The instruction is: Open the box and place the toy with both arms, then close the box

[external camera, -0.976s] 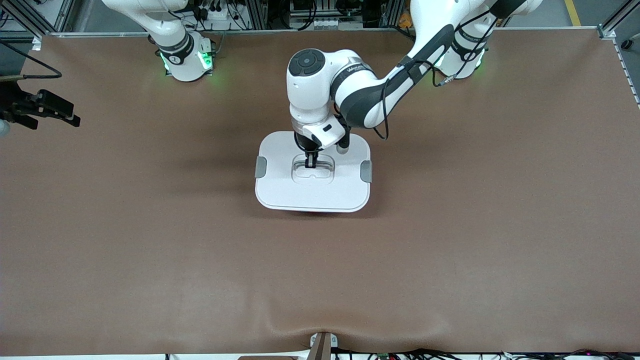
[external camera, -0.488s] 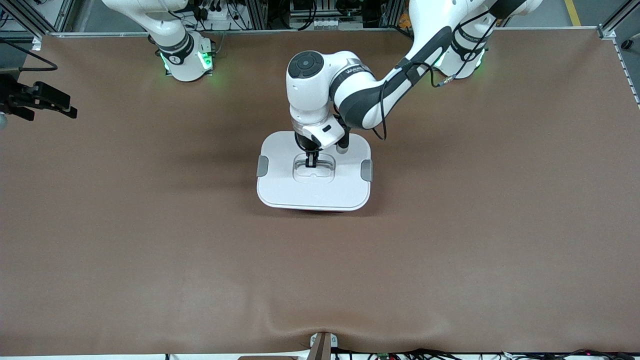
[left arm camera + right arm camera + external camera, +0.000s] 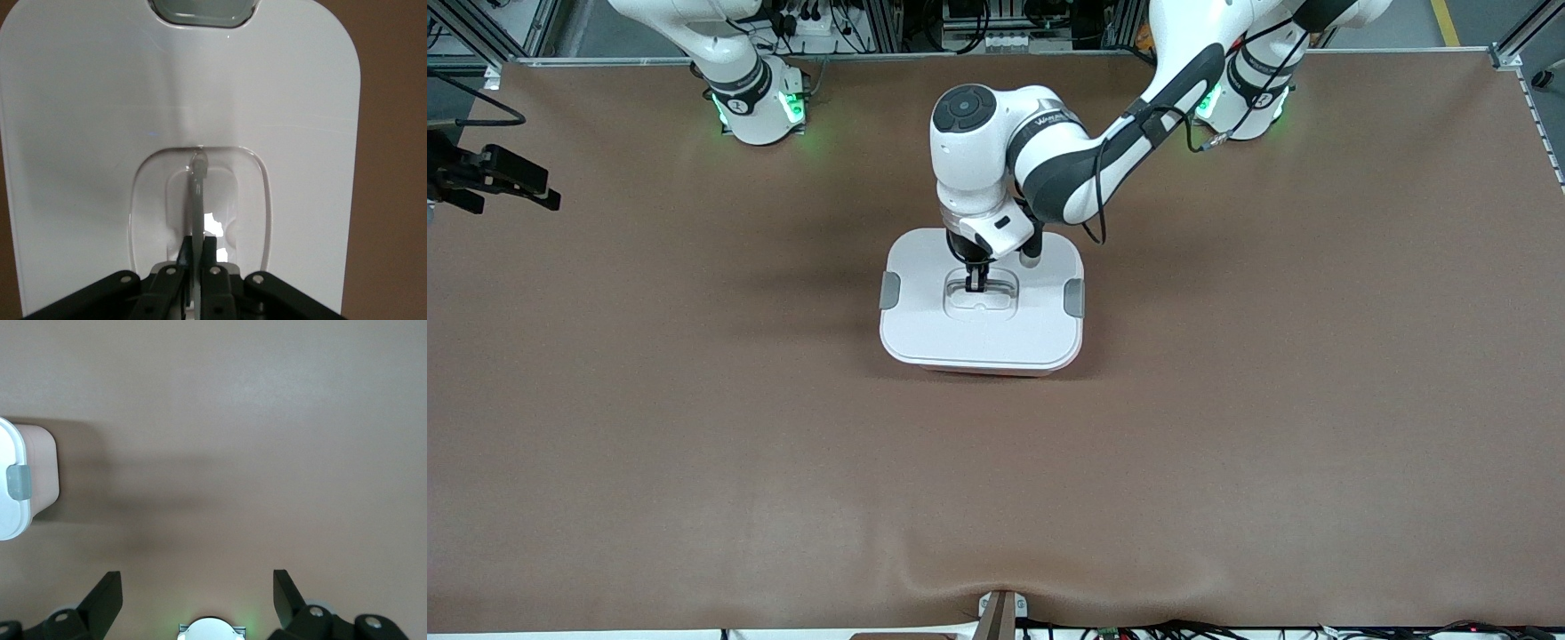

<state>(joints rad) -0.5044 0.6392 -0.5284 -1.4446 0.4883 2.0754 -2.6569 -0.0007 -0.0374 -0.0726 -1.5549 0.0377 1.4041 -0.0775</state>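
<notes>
Inspector: Briefly, what is your chief risk?

Operator: Misseating. My left gripper (image 3: 977, 286) is clamped on the thin handle (image 3: 198, 183) in the lid (image 3: 925, 324) recess. The lid sits over the box (image 3: 1005, 368), whose pink wall shows only as a sliver under the edge nearest the front camera. If the lid rests skewed when I let go, the grey clips (image 3: 889, 291) would not catch. A slip of the thin handle between my pads would cause the same fault.

Inspector: Where is the box relative to your pincer?

Operator: Directly beneath it, at mid-table, nearer the robot bases than the front camera.

Inspector: The toy?

Operator: Not visible; I judge it to be inside, unconfirmed.

Inspector: The other arm?

Operator: My right gripper (image 3: 197, 590) waits, fingers spread and empty, above bare table (image 3: 694, 444) at the right arm's end, well apart from the box.
</notes>
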